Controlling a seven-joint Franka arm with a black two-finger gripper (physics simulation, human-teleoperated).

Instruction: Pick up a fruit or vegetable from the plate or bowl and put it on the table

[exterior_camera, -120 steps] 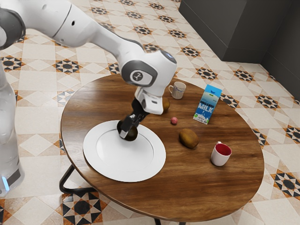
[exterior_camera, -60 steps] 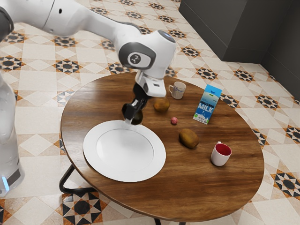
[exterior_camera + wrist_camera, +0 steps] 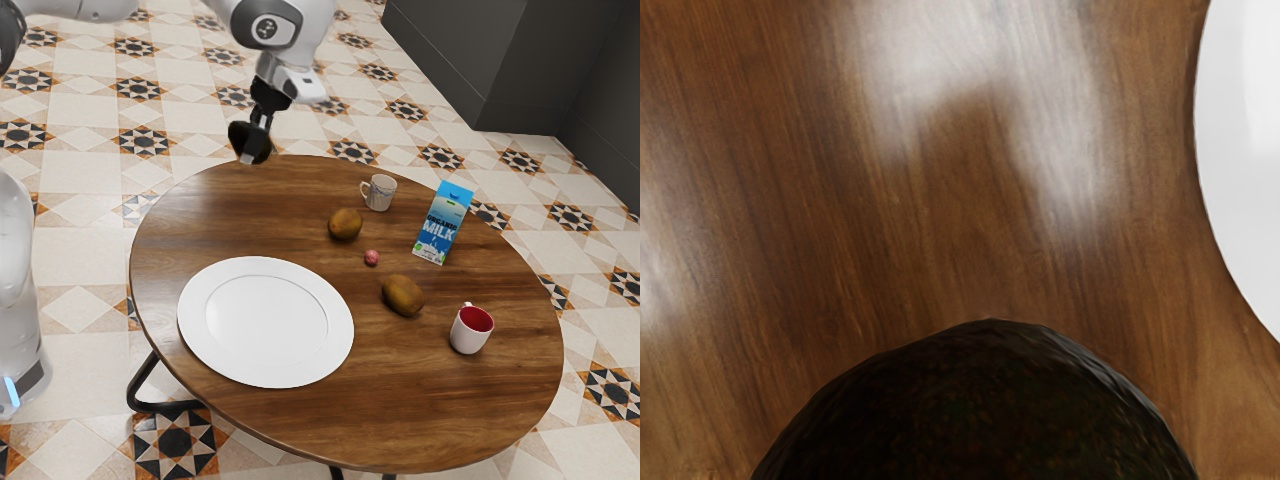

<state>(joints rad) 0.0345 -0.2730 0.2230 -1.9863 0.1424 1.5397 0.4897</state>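
Fruit (image 3: 236,137) grasped in the end effector (image 3: 251,149), raised over the surface (image 3: 440,400), apart from the plate (image 3: 265,320).
The wrist view's edges cut off both fruit and plate; the fruit's dark skin makes the far finger hard to make out.

Wooden tabletop (image 3: 240,220), round, with tableware and produce

Bare white plate (image 3: 265,325). Roundish brown produce (image 3: 345,224), oblong brown produce (image 3: 403,296), small pink ball (image 3: 371,257) between them. Patterned mug (image 3: 381,193), milk carton (image 3: 442,222), red-lined white mug (image 3: 469,332).
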